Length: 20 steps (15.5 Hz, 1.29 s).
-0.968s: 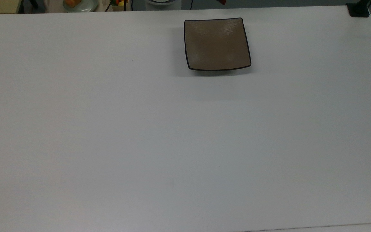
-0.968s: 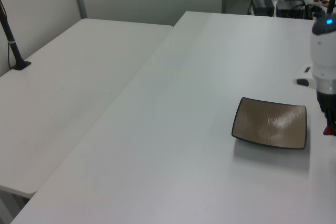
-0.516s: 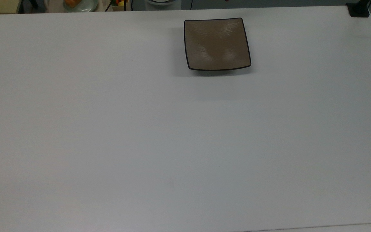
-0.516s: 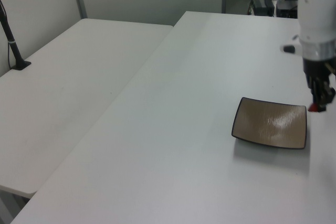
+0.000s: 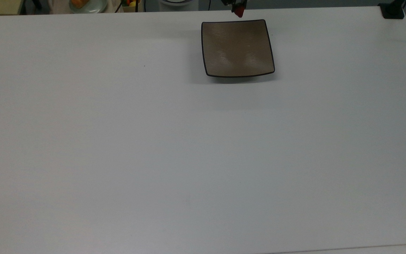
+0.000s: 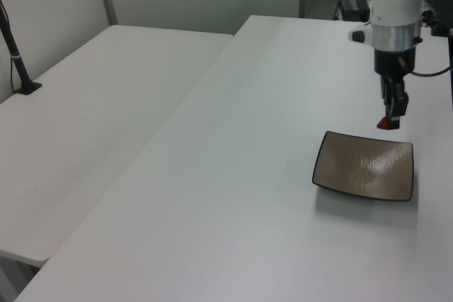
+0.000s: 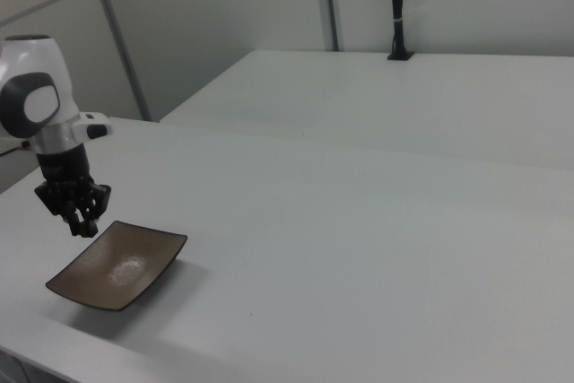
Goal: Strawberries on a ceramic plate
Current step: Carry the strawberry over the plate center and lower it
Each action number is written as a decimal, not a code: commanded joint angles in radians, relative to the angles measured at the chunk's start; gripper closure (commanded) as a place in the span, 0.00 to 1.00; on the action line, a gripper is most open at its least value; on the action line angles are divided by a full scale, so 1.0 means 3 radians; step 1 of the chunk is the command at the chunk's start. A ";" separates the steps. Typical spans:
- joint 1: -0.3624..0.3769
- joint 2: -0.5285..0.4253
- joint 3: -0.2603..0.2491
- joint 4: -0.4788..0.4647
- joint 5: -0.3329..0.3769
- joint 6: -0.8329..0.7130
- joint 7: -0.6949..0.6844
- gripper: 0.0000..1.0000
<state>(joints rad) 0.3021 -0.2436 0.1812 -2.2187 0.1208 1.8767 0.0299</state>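
End effector moved toward square glazed ceramic plate, clamping small red strawberry above its rim

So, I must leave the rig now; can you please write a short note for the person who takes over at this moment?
Gripper: shut on the strawberry, pointing down, held in the air.
Strawberry: in the left view it hangs above the far edge of the plate; in the top view it sits just beyond the plate's upper edge. It does not touch the plate.
Plate: square, brown, empty, flat on the white table.
Done: strawberry picked up and brought to the plate.
Left: move over the plate's middle, lower, open the gripper, pull the arm away.
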 commanded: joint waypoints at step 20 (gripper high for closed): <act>-0.0061 0.0868 -0.0021 -0.0090 0.0001 0.0934 -0.0023 0.59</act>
<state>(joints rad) 0.2782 0.0302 0.1788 -2.2324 0.1208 2.1385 0.0299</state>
